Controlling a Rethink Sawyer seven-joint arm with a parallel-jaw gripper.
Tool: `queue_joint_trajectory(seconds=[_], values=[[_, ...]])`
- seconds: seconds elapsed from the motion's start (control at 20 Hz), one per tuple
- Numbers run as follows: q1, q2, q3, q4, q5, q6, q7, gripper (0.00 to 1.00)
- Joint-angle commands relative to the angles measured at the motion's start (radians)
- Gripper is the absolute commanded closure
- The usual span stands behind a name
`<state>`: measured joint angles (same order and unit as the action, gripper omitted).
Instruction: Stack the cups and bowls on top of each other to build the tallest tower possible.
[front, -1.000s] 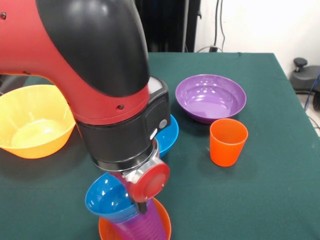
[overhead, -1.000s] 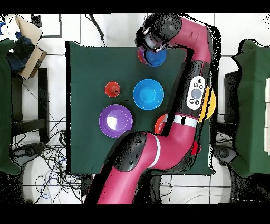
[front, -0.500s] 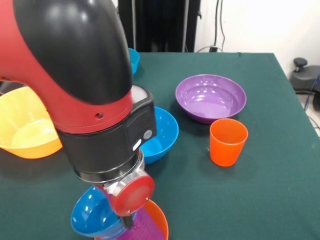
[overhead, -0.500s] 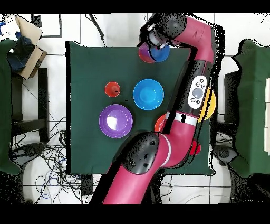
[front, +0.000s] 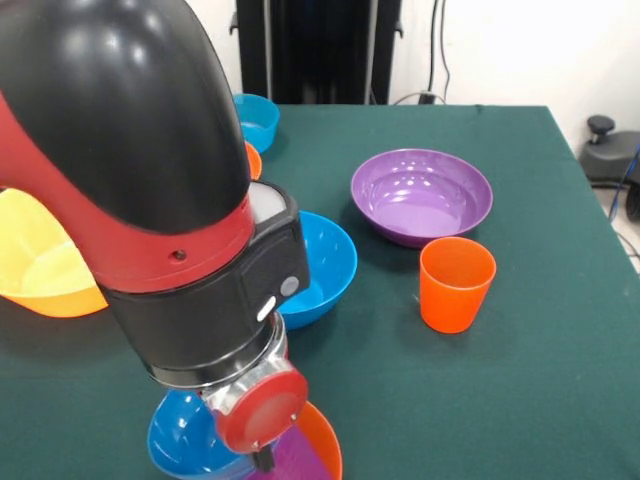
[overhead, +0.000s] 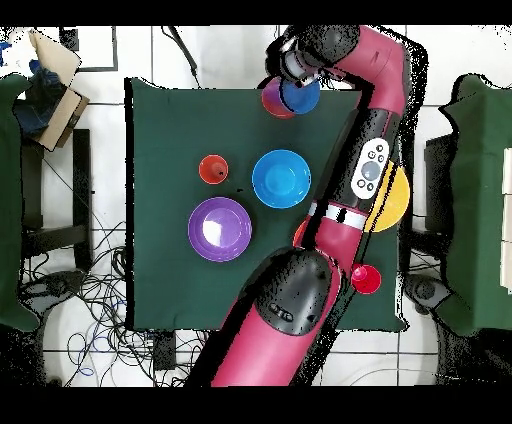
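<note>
My gripper (front: 258, 462) hangs under the wrist at the front view's bottom edge, mostly hidden. It is shut on the rim of the small blue bowl (front: 185, 437), which tilts beside the purple cup (front: 288, 466). That cup stands in the small orange bowl (front: 322, 446). In the overhead view the small blue bowl (overhead: 303, 95) and the purple cup (overhead: 272, 100) lie at the table's far edge. The orange cup (front: 456, 283), wide purple bowl (front: 421, 195) and medium blue bowl (front: 325, 262) stand apart on the green cloth.
The large yellow-orange bowl (front: 40, 262) sits at the left, partly behind the arm. A small teal bowl (front: 256, 118) and an orange-red bowl's rim (front: 253, 160) show behind the arm. A red cup (overhead: 365, 279) shows in the overhead view by the arm.
The wrist and the small blue bowl have moved left and lower in the front view, nearer the table's edge. The other cups and bowls have not moved.
</note>
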<state>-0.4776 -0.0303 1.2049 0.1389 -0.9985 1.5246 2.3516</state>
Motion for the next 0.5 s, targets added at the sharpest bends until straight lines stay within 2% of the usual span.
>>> queue_joint_trajectory(seconds=[0.05,0.5], values=[[0.001,0.039,0.281,0.013,-0.235,0.128,-0.054,1.00],[-0.019,0.053,0.436,0.005,-0.387,0.159,-0.056,1.00]])
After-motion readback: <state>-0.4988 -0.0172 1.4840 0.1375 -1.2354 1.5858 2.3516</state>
